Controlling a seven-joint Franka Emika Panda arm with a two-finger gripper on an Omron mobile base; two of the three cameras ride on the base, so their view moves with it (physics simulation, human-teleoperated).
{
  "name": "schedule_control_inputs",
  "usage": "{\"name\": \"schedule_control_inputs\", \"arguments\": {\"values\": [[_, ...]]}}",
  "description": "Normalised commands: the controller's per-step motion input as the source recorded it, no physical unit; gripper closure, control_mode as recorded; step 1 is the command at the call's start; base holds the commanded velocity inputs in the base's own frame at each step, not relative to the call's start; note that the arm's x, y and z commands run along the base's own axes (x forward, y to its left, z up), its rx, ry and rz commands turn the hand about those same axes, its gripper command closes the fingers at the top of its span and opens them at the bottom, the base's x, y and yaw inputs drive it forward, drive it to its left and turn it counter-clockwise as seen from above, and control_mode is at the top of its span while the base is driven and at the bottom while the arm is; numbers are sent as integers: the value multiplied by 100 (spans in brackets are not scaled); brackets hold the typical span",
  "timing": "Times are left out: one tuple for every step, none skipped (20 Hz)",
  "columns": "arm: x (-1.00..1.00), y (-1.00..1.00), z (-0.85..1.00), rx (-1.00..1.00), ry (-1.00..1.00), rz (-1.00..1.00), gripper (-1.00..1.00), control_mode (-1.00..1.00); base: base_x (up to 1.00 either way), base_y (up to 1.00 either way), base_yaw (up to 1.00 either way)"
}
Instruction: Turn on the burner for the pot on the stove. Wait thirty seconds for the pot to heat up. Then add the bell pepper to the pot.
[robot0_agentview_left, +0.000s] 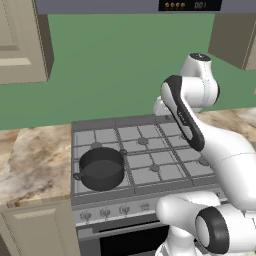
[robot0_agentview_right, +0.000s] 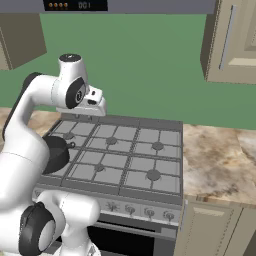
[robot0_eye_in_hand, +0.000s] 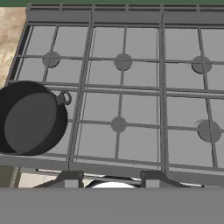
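Pot (robot0_agentview_left: 101, 168) sitting on stove (robot0_agentview_left: 145, 150), front-left grate. Arm folded high, elbow up, hand angled down over the grates. Gripper (robot0_eye_in_hand: 111, 177) above the stove's front edge, gap between fingertips, grasping nothing.

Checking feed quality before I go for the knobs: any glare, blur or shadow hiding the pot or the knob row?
Left base view: even flat light, no glare; pot sharp, knob row small and soft, partly behind the arm. Right base view: arm covers most of the pot; knobs coarse but readable. Hand view: stove crisp, pot interior evenly dark, no shadow to speak of.
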Motion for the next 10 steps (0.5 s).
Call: {"name": "schedule_control_inputs", "arguments": {"values": [[-2,0,0,0,0,0,-100,-100,0,0,0],[-10,0,0,0,0,0,-100,-100,0,0,0],[-16,0,0,0,0,0,-100,-100,0,0,0],[-19,0,0,0,0,0,-100,-100,0,0,0],[-18,0,0,0,0,0,-100,-100,0,0,0],[-16,0,0,0,0,0,-100,-100,0,0,0],[-14,0,0,0,0,0,-100,-100,0,0,0],[-17,0,0,0,0,0,-100,-100,0,0,0],[-16,0,0,0,0,0,-100,-100,0,0,0],[-16,0,0,0,0,0,-100,-100,0,0,0]]}}
